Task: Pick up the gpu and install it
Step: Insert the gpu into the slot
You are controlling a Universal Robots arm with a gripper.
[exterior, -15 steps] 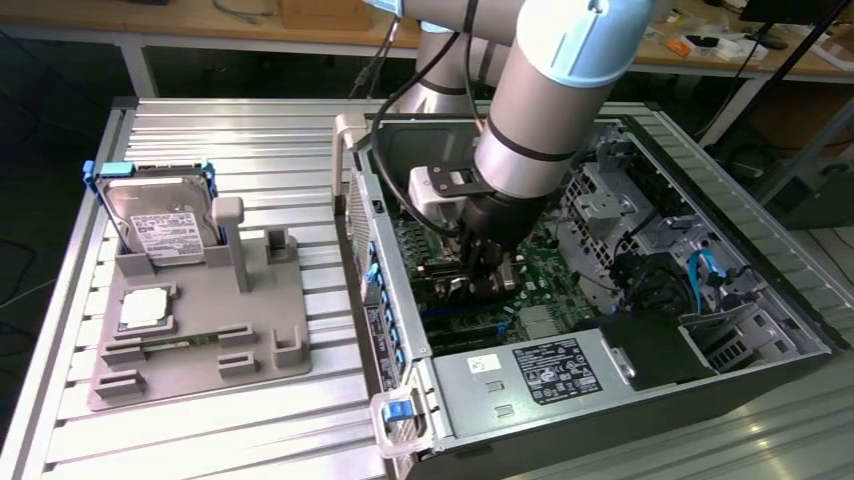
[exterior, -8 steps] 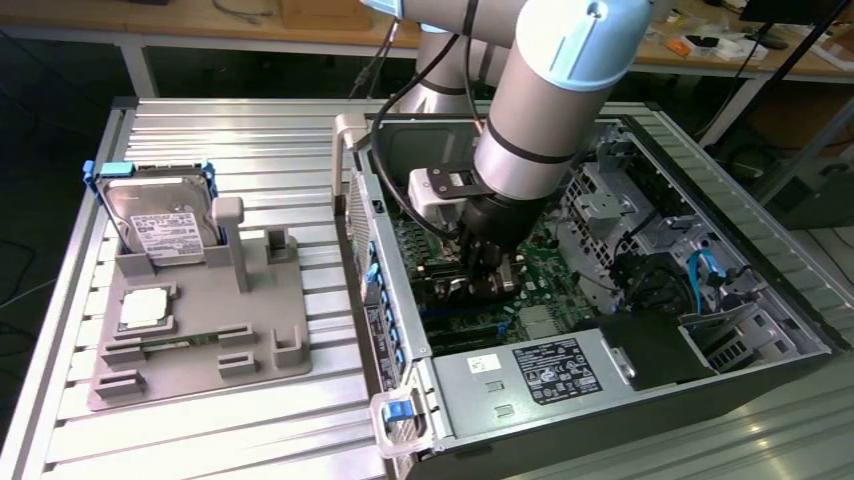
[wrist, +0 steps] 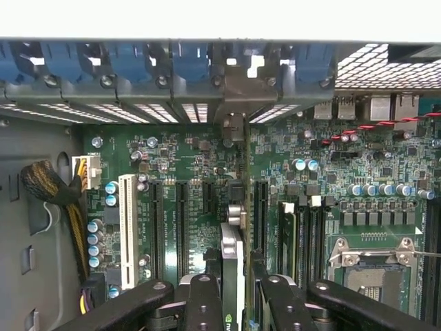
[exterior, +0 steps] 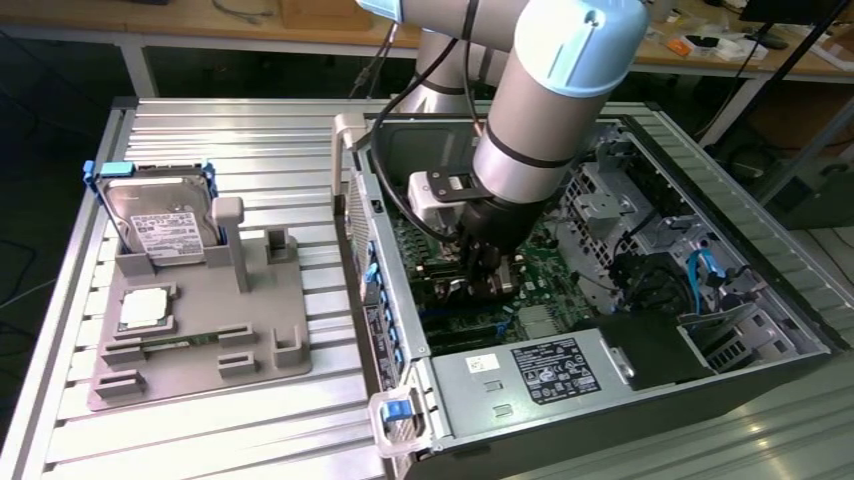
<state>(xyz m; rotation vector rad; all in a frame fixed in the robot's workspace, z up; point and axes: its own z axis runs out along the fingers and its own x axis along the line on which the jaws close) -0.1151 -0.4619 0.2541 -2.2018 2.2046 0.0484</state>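
My gripper (wrist: 238, 307) is shut on the gpu (wrist: 233, 255), a thin card seen edge-on with a silvery edge and a black face, standing upright between the two black fingers (wrist: 203, 303). The card sits low over the green motherboard (wrist: 193, 172), lined up along the black expansion slots (wrist: 180, 221), and its far end reaches the metal bracket opening (wrist: 234, 103) in the case's rear wall. In the exterior view the gripper (exterior: 481, 278) is deep inside the open computer case (exterior: 400, 290), over the motherboard (exterior: 547, 270), and it hides most of the card.
A silver hard drive (exterior: 160, 225) with blue handles stands in a grey fixture (exterior: 200, 345) at the exterior view's left, with a small square CPU chip (exterior: 144, 308) beside it. Inside the case are a white slot (wrist: 127, 231), cable bundle (wrist: 48, 186), CPU socket (wrist: 375, 265) and power supply (exterior: 534, 375).
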